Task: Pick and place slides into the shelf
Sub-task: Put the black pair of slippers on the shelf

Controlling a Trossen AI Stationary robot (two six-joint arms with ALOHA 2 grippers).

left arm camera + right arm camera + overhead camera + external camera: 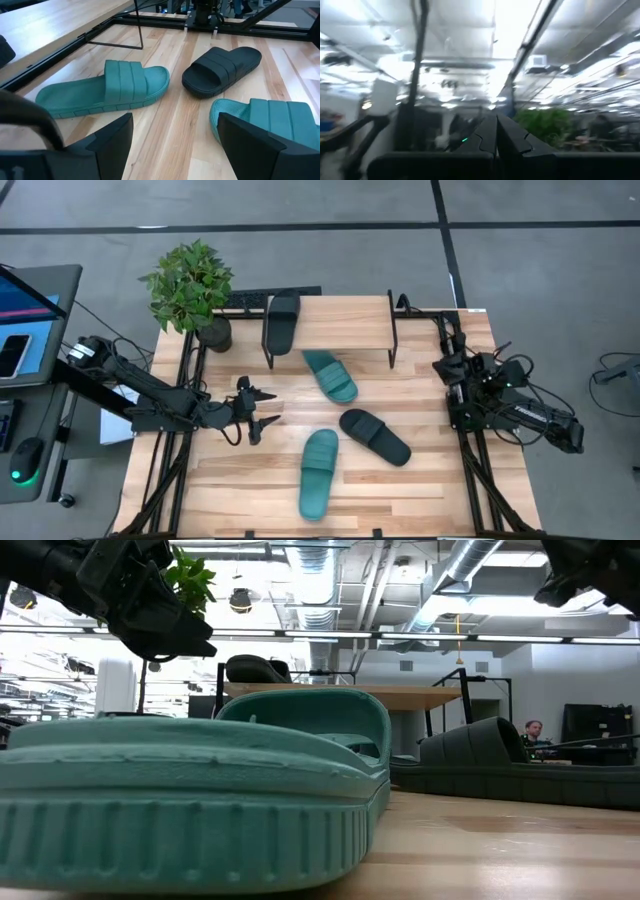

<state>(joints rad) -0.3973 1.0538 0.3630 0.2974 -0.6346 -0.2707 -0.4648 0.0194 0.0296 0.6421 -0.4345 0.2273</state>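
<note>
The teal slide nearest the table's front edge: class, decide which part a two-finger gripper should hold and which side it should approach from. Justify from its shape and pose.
Probably the strap. The teal slide lies sole down, its broad strap arching above the footbed, so fingers could close across it from above. The open left gripper hovers to its left; the black slide lies close on the right, so coming from above left looks least obstructed.

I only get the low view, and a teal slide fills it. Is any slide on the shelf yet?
Observer: Yes, one black slide lies on the shelf, at the left arm's end.
Operator: How many remain on the table?
Observer: Three: the near teal slide, the far teal slide and the second black slide.
Operator: And the grippers?
Observer: The left gripper hangs open and empty beside them; the right gripper waits shut at the table's right edge.
</note>
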